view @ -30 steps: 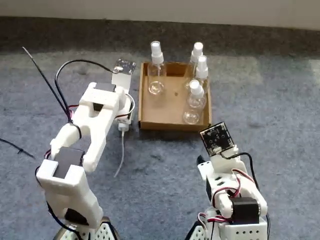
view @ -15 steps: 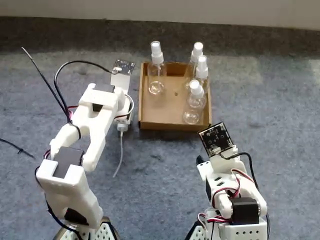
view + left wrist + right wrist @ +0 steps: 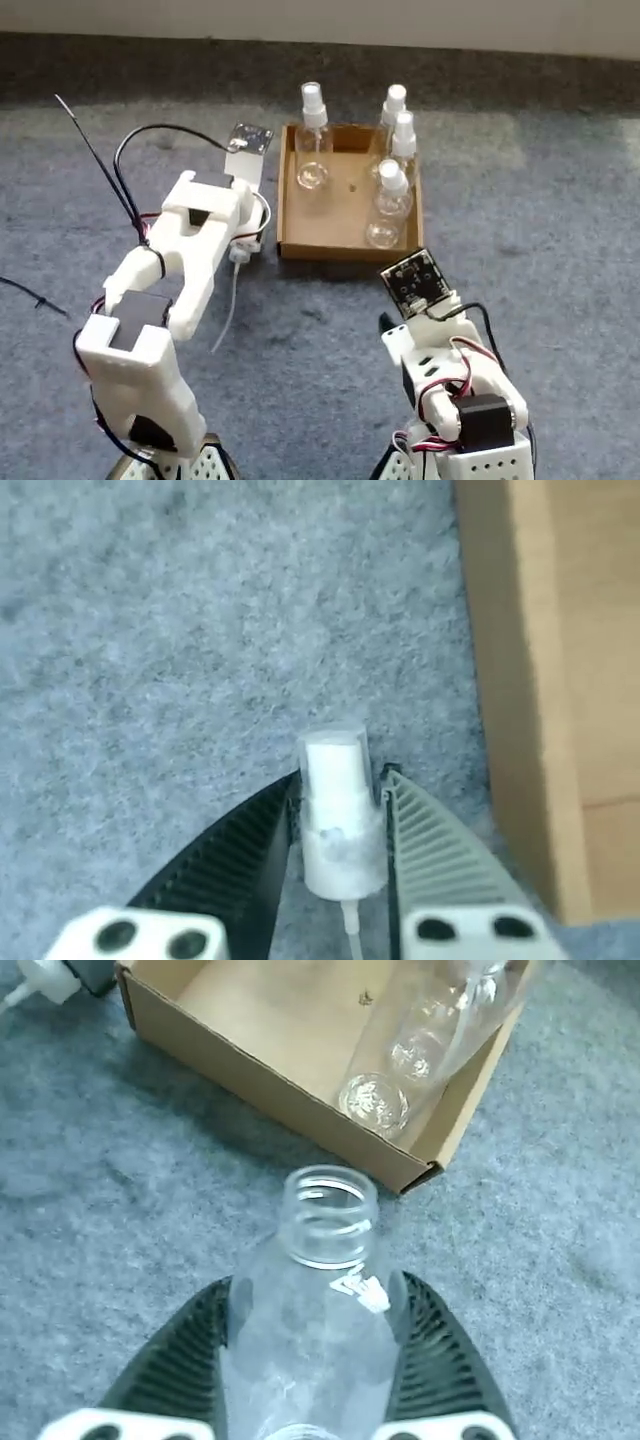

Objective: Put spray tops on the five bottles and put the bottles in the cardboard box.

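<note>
Clear uncapped plastic bottle (image 3: 322, 1235), pinched in the right gripper (image 3: 318, 1298) near the brown cardboard box (image 3: 345, 251), has edged toward the white spray top (image 3: 338, 832) clamped beside that box in the left gripper (image 3: 340, 778), apparently for capping.

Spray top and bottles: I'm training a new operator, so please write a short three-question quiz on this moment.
1. True or false: the left end effector is shut on a spray top.
2. How many capped bottles stand in the cardboard box? A) two B) four C) five
3. What does the bottle in the right end effector lack?

Key: 1 true; 2 B; 3 a spray top, since its neck is open.
</note>
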You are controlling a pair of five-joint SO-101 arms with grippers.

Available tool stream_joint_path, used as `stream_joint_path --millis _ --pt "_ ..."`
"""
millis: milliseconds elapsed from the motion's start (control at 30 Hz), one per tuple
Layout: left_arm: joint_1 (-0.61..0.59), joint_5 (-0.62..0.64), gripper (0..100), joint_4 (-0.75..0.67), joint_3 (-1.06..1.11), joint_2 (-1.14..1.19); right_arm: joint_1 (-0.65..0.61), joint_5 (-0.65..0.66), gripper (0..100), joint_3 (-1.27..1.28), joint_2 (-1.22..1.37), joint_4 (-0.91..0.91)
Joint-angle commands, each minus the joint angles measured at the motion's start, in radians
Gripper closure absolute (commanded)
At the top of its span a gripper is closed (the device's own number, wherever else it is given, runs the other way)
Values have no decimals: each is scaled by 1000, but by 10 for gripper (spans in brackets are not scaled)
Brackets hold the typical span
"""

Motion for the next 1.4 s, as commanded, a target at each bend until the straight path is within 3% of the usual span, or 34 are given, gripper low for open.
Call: stream_joint_path --millis 0,267,433,667,833,1067,1300,1367 --pt "-54 6 964 92 -65 -16 -12 -9 994 -12 -5 -88" --pt "-211 2 989 288 -145 -323 -58 -9 994 -16 -2 -246" --pt "-188 6 987 370 -145 -647 -173 -72 994 -33 102 -269" --pt "-94 41 989 373 -145 -1090 -318 -216 994 -280 461 -309" --pt "-50 77 990 238 -136 -1254 -400 -238 994 -407 619 -499" --pt "-45 78 990 43 -140 -1264 -552 -242 994 -318 665 -536" --pt "-38 169 990 -46 -145 -1268 -570 -279 995 -36 516 -961" --pt "18 173 990 -48 -139 -1264 -570 -285 995 44 481 -1006"
